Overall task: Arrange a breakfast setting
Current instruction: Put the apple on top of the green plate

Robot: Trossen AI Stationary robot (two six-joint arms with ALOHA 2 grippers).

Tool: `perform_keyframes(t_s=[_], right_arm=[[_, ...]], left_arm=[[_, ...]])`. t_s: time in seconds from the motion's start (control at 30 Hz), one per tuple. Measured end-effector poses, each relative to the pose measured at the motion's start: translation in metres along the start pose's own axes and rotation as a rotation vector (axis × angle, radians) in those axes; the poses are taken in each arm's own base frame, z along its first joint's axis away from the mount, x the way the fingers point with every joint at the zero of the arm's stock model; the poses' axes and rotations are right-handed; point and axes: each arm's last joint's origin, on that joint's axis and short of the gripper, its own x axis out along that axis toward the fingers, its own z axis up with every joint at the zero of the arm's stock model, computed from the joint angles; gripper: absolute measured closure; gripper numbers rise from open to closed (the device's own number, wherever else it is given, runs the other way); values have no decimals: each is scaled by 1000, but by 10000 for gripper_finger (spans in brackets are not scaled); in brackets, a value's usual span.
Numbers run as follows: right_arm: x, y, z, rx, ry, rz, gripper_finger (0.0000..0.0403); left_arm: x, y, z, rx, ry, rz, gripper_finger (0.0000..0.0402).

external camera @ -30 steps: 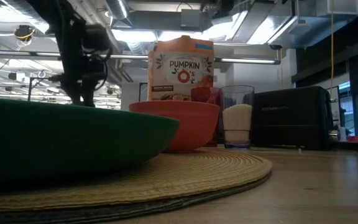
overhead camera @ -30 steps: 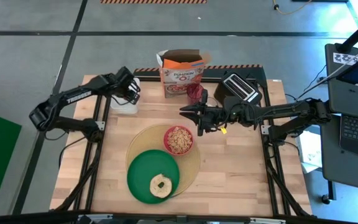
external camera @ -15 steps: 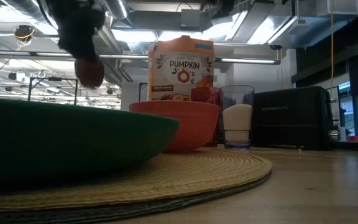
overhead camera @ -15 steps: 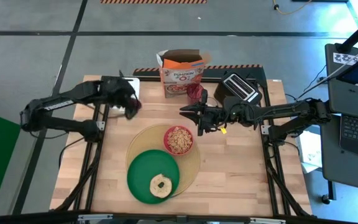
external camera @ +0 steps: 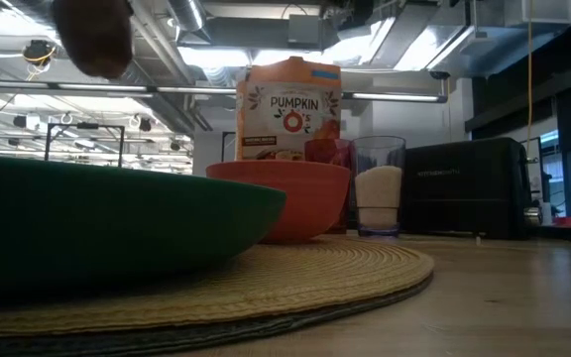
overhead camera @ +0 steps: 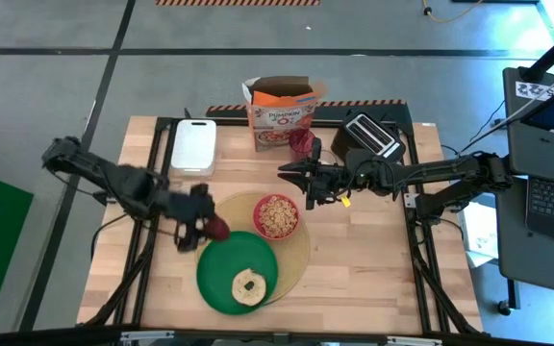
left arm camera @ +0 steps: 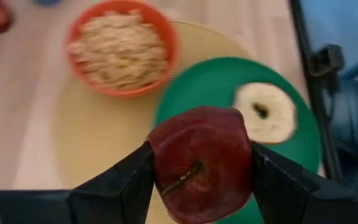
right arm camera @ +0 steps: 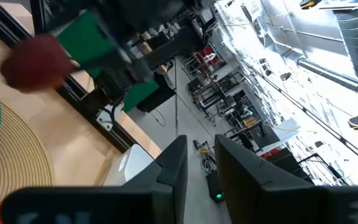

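Left wrist view is giving the clearest look: the left gripper (left arm camera: 201, 171) is clamping the small dark-red fruit (left arm camera: 201, 163) between its two dark fingers (left arm camera: 126, 180), one pressing on each flank, with the stem end facing the camera. It looks like an apple or a replica of one, firm and rounded, so I would guess it is taking a squeeze without bruising, though the glossy, curved skin could be letting it roll or slip if the hold were off-centre. Gripping across the widest part, as is happening now, seems the sensible place.

The fruit is looking deep maroon with lighter streaks and a dark stalk. From the high view it (overhead camera: 218, 228) is hanging at the back-left edge of the round tan placemat (overhead camera: 296, 264), just beside the rim of the large green plate (overhead camera: 217, 279), and the low view is showing it (external camera: 92, 35) well up in the air. The bread ring (overhead camera: 249, 286) is lying on the plate, and the red bowl (overhead camera: 276, 216), filled with cereal, is sitting on the mat behind it.

The right gripper (overhead camera: 287, 170) is waiting over the back of the table in front of the toaster (overhead camera: 371, 135), its fingers nearly closed with nothing visible between them.
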Motion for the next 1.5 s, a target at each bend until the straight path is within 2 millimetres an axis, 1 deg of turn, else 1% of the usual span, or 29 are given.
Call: perform_keyframes(t_s=[0.1,0.27,0.37,0.47,0.6,0.97,1.27,1.4,1.5], right_arm=[[0,0,0,2,0,0,320],[0,0,0,6,3,5,320],[0,0,0,6,3,5,320],[0,0,0,7,3,5,320],[0,0,0,7,3,5,320],[0,0,0,7,3,4,320],[0,1,0,7,4,6,320],[0,1,-1,7,7,9,320],[0,1,-1,7,7,10,320]], left_arm=[[16,-24,-5,80,41,-8,182],[53,-59,-23,230,186,15,181],[74,-71,-31,302,262,9,180],[91,-76,-34,369,301,-20,179],[104,-75,-32,409,321,-59,178],[110,-56,-19,503,298,-54,177],[113,-48,-12,553,277,-51,177],[117,-46,-12,544,270,-55,177],[122,-43,-19,561,300,-54,177]])
